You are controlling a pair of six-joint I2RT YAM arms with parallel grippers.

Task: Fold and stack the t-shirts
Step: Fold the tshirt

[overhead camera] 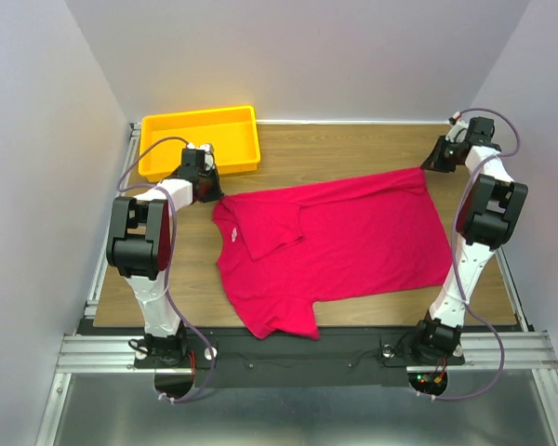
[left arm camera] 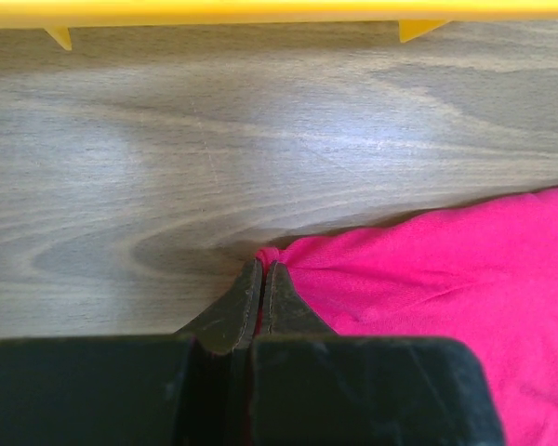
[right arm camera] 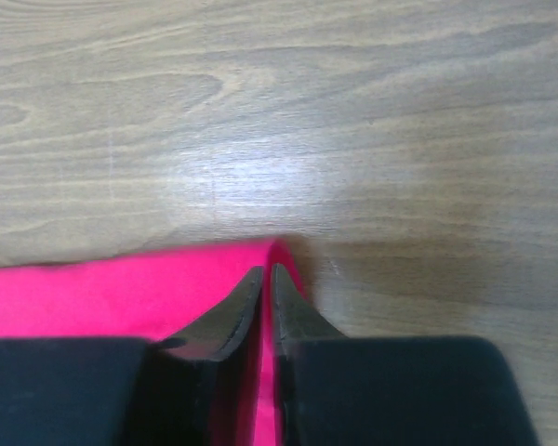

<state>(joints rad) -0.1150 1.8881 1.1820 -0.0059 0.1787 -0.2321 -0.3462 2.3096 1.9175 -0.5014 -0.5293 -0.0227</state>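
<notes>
Step in hand, by the look of it: pulling the t-shirt's far edge straight, with its far side and sleeve already folded in.

To do it well:
- Mind the yellow tray [overhead camera: 149, 149] in the far left corner of the tabletop [overhead camera: 353, 149].
- Hold the left corner low.
- Draw the right corner outward along the far edge, evenly, until taut.
- Smooth the flap turned over near the shirt's left end, and the rumpled part by the near edge, before letting go.

Shirt spread across the middle of the tabletop, reaching from beside the tray to the far right corner.

Left pincer [left arm camera: 263, 269]: tips pressed together on a small pinch of the shirt's far left corner, just beside the tray.

Right pincer [right arm camera: 267, 274]: tips drawn almost together over the shirt's far right corner, with pink cloth between them. Judged to be clamped on it, with the cloth pulled toward it in the top view.
</notes>
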